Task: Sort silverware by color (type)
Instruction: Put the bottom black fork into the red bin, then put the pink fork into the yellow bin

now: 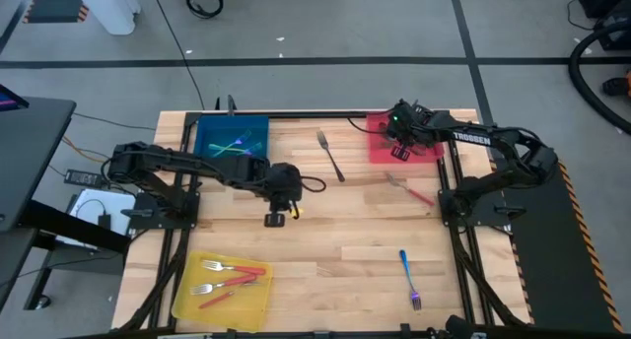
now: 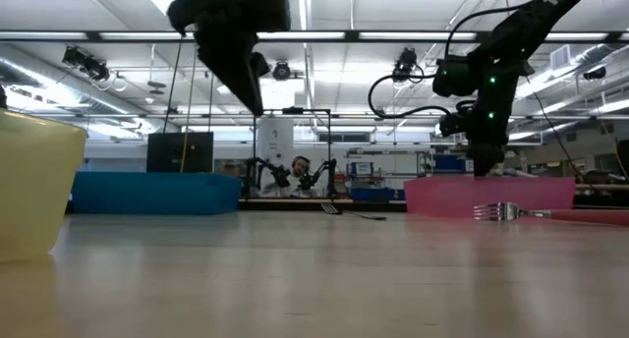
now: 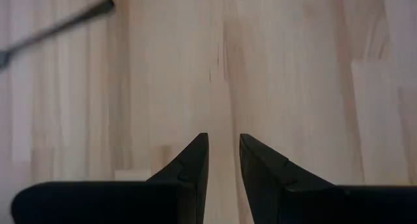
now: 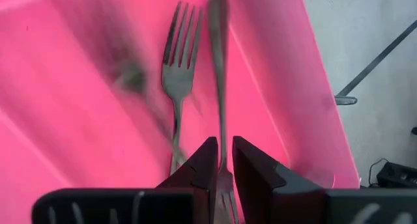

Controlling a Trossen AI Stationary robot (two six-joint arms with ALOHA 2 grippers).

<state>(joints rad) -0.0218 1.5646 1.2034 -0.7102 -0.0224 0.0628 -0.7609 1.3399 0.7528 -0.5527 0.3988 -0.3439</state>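
My right gripper [image 4: 224,160] hangs over the red tray [image 1: 380,147] at the table's far right, pointing steeply down, its fingers a little apart. A dark fork [image 4: 219,68] lies below them, handle away from the wrist, on the tray floor. A second dark fork [image 4: 177,87] lies flat in that tray. My left gripper [image 3: 223,152] hovers open over bare wood at mid-table [image 1: 276,217]. Loose on the table lie a dark fork [image 1: 330,156], a red-handled fork [image 1: 410,188] and a blue-purple fork [image 1: 409,278]. My right gripper has nothing between its two fingers, which are above the dark fork. The fingers do not touch it. The handle slants away over the tray floor.
The blue tray [image 1: 233,140] at the far left holds teal utensils. The yellow tray [image 1: 187,298] at the near left holds red-handled forks. Bare wood lies around my left gripper. In the low view the red-handled fork [image 2: 511,212] lies in front of the red tray [image 2: 462,196].
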